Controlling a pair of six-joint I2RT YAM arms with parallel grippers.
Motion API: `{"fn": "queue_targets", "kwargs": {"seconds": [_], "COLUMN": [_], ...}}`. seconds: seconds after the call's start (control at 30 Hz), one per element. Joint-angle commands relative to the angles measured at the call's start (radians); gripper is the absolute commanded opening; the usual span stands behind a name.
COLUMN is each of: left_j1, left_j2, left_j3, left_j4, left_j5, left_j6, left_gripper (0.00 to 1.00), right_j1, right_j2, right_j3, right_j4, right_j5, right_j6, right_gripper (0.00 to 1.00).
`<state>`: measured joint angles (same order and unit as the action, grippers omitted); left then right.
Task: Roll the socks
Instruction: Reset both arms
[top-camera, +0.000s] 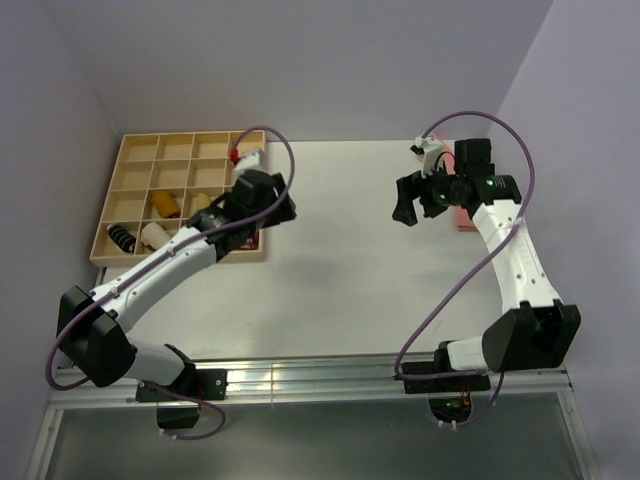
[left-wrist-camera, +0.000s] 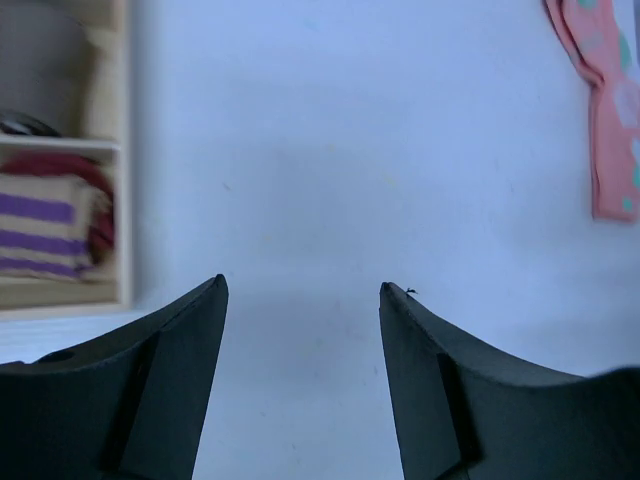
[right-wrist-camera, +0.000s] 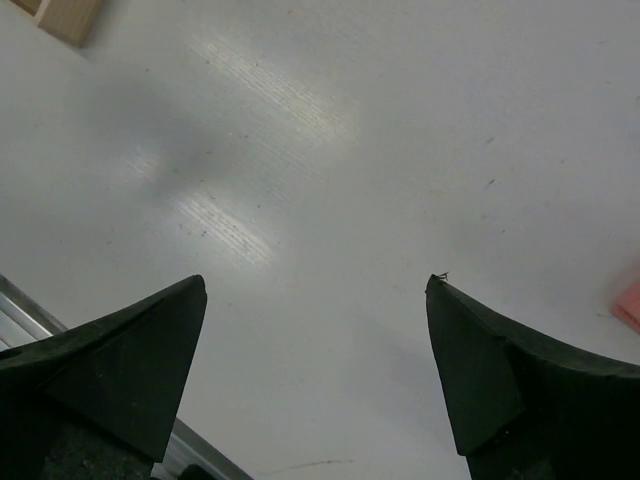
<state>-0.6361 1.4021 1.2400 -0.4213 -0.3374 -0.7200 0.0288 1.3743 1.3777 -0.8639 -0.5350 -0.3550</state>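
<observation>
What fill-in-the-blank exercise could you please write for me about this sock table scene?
1. The left tool is ___ and holds nothing.
2. The flat sock lying on the table is ___ in colour.
3. The purple-striped bundle sits in a compartment of the ___ tray.

Missing words: open; pink; wooden.

Spotted pink sock (left-wrist-camera: 610, 150), mustard sock (top-camera: 165, 204), purple-striped bundle (left-wrist-camera: 45, 225).
</observation>
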Motion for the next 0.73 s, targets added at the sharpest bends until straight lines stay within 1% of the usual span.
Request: {"fn": "queue_targets", "kwargs": {"seconds": [0.0,0.07,0.1,0.23,0.5,0.7], "left_j1": [-0.106,-0.137,-0.161,-0.22,-0.244,-0.246], "left_j2": [-0.034,-0.034,-0.028,-0.018,-0.018,-0.009], "left_j3": [-0.097,-0.134,-0.136,-0.137,-0.132,-0.099], "left_j4": [0.159,0.217,0.22,0.225,0.22,0.19], "left_j5": [-0.015,0.0,-0.003,-0.04,-0.048,-0.066], "left_j6": [-0.071,-0.073,-0.068,-0.058,-0.061,-0.049], "left_gripper": [0.67,0.67,0.66,0.66,0.66,0.66], "right_j1": [0.006,0.005,0.005,0.005,0.006,0.005], "right_j2": [-0.133,-0.181,-0.222,-0.284,-0.323,-0.333], "right_j3": [-0.075,-0.117,-0.159,-0.236,-0.275,-0.287], "right_j4": [0.129,0.167,0.18,0.213,0.209,0.221], "right_j5": [0.023,0.026,0.029,0.032,0.01,0.012], "right_j6": [0.066,0.068,0.07,0.059,0.05,0.054], "right_gripper": [0.99,1.0,1.0,1.0,1.0,1.0]}}
